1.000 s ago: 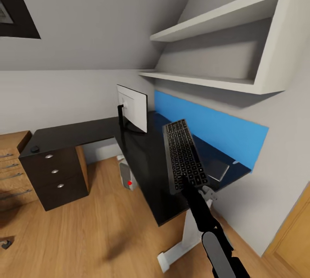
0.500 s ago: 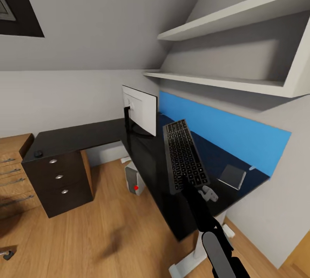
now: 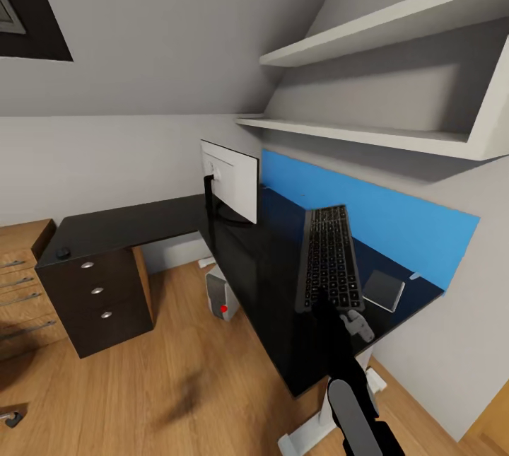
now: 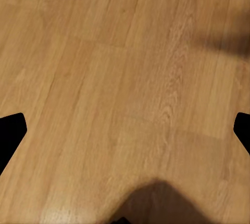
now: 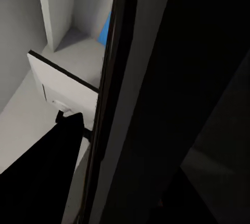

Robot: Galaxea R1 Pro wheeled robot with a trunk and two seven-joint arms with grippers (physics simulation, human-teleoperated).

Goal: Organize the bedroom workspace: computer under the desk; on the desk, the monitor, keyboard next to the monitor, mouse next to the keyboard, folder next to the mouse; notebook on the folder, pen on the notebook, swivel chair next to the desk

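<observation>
My right gripper [image 3: 322, 296] is shut on the near end of the silver-framed, black-keyed keyboard [image 3: 330, 256], held tilted above the black desk [image 3: 134, 224], to the right of the monitor [image 3: 230, 186], whose white back faces me. In the right wrist view the keyboard [image 5: 156, 104] blocks most of the picture, with the monitor [image 5: 61, 87] beyond. A dark grey notebook [image 3: 384, 290] lies on the desk by the blue back panel [image 3: 367, 219], a small white pen [image 3: 414, 276] just past it. The mouse [image 3: 63, 252] sits on the desk's left end. The grey computer [image 3: 219, 293] stands under the desk. My left gripper [image 4: 125, 130] hangs open over the wood floor.
White wall shelves [image 3: 396, 39] jut out above the desk's right wing under the sloped ceiling. A black three-drawer unit [image 3: 99, 293] holds up the desk's left end, with a light wooden dresser [image 3: 21, 286] beside it. A chrome castor [image 3: 7, 417] shows at the lower left floor.
The camera shifted first, sliding the desk rightward in view. Since half a second ago my right arm has carried the keyboard to the right and turned it, now nearer the notebook.
</observation>
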